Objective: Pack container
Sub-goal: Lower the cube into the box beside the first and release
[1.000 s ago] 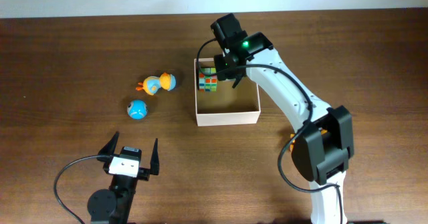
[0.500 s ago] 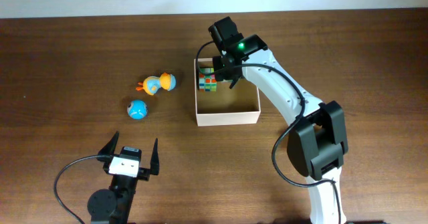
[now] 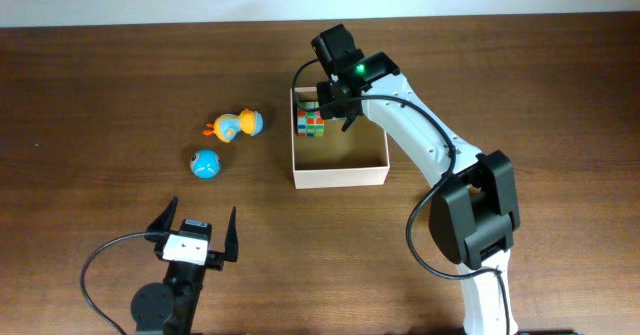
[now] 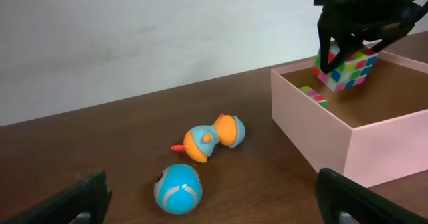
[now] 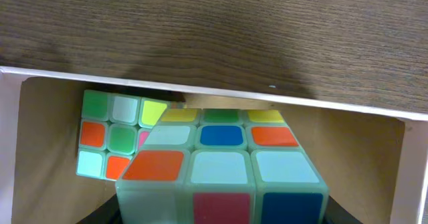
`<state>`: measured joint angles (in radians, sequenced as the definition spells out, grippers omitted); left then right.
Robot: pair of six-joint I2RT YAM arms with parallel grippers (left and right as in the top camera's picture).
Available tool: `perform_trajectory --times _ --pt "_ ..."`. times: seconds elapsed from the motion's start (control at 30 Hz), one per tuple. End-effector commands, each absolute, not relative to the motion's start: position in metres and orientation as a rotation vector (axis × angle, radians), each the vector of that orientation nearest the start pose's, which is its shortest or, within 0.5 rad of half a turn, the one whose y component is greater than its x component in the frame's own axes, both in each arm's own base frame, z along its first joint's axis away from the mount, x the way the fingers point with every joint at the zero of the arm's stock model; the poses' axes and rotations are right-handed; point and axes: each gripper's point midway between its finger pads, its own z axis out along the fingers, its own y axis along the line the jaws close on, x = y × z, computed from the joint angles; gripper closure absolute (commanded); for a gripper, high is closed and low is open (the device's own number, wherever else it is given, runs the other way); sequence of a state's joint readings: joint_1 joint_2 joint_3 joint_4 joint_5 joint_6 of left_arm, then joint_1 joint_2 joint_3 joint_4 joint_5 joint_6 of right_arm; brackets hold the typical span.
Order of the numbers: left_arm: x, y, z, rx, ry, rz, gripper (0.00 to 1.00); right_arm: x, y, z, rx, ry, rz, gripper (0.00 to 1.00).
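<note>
The container point(image 3: 340, 175) is a square cream-walled box with a brown floor at the table's middle; it also shows in the left wrist view point(image 4: 321, 144) and the right wrist view point(image 5: 200, 91). My right gripper point(image 3: 333, 103) is shut on a Rubik's cube point(image 5: 221, 164) and holds it over the middle of the container's back part; the cube shows in the left wrist view point(image 4: 346, 67). A second Rubik's cube point(image 5: 110, 137) lies in the back left corner. My left gripper point(image 3: 195, 233) is open and empty near the front edge, well clear of the container.
An orange and blue duck toy point(image 3: 237, 125) and a blue ball toy point(image 3: 205, 163) lie on the wood table left of the container. Both also show in the left wrist view, the duck point(image 4: 214, 136) and the ball point(image 4: 177, 188).
The right arm has shifted slightly left with the cube, mostly in the first half second. The left arm and the toys have not moved.
</note>
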<state>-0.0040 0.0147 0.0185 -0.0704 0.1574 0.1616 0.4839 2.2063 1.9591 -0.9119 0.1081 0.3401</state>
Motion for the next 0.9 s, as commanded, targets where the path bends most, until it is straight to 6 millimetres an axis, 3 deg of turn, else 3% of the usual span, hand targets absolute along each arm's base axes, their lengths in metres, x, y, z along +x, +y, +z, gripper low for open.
perform_trajectory --times 0.0,0.1,0.2,0.63,0.73,0.87 --pt "0.244 -0.026 0.161 0.258 1.614 0.009 0.01 0.482 0.228 0.101 -0.142 2.698 0.077 0.45" --pt "0.244 -0.026 0.161 0.258 1.614 0.009 0.01 0.482 0.228 0.101 -0.142 2.697 0.077 0.34" --pt "0.244 -0.026 0.161 0.258 1.614 0.009 0.01 0.482 0.228 0.101 -0.142 2.698 0.077 0.29" --pt "0.244 -0.026 0.161 0.258 1.614 0.009 0.01 0.472 0.226 0.103 -0.153 2.734 0.084 0.29" --pt "0.244 -0.026 0.161 0.258 1.614 0.009 0.01 0.466 0.224 0.118 -0.153 2.728 0.088 0.28" --pt "0.244 -0.026 0.161 0.258 1.614 0.009 0.01 0.456 0.218 0.152 -0.148 2.697 0.105 0.21"
